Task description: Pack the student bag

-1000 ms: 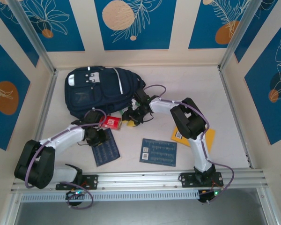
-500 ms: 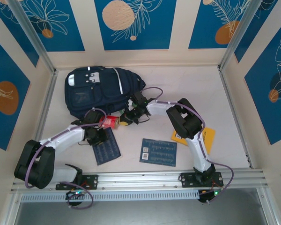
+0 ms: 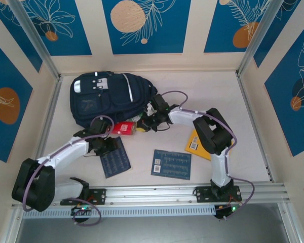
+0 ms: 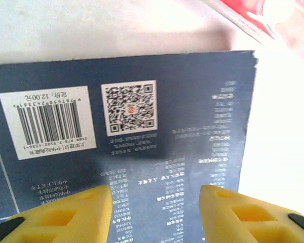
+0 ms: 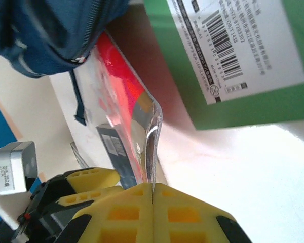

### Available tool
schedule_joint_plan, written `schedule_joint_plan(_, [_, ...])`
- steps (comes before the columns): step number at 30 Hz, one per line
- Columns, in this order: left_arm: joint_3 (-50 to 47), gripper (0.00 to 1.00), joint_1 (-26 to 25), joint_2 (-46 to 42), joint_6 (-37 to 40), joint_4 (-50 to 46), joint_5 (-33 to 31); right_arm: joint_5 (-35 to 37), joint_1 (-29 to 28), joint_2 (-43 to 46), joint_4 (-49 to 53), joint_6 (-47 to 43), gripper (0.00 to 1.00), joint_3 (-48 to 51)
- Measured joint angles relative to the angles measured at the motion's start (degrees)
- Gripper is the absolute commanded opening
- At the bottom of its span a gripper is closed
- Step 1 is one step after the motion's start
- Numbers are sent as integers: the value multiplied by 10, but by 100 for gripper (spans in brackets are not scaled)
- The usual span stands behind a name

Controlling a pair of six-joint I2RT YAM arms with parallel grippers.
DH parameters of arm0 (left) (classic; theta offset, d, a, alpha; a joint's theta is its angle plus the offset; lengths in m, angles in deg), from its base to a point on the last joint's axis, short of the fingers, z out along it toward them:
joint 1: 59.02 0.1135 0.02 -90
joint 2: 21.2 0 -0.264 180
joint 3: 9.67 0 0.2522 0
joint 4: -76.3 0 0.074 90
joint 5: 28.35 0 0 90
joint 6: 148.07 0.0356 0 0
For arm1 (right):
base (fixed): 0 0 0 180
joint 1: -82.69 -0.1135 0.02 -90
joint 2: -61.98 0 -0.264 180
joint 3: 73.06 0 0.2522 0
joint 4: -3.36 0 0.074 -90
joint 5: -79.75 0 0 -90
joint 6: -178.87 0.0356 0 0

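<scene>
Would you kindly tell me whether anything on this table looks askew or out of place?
The red plastic-wrapped packet beside the dark navy fabric backpack is pinched only by its thin clear edge in the shut right gripper, and that edge looks bent. Nothing appears spilled or torn.
</scene>
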Motion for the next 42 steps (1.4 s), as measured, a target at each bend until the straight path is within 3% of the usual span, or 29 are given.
schedule_joint_plan(2, [7,58,0,-10,3,-3,1,0,8,25,-9,6,0,17])
schedule_joint_plan(6, [18,87,1,-25,5,2,26,-3,20,66,-27,20,0,51])
schedule_joint_plan(9, [18,100,1,-32,-17,27,58,-5,25,90,-46,34,0,83])
schedule_joint_plan(14, [19,100,1,-16,-78,102,106,-10,26,116,-84,67,0,136])
schedule_joint_plan(23, [24,97,1,98,-193,249,156,-2,26,153,-184,156,0,237])
schedule_joint_plan(36, [43,89,-21,142,-268,304,155,42,-1,182,-322,301,0,327])
schedule_joint_plan(42, [54,92,-39,153,-281,304,148,59,-1,200,-334,324,0,340])
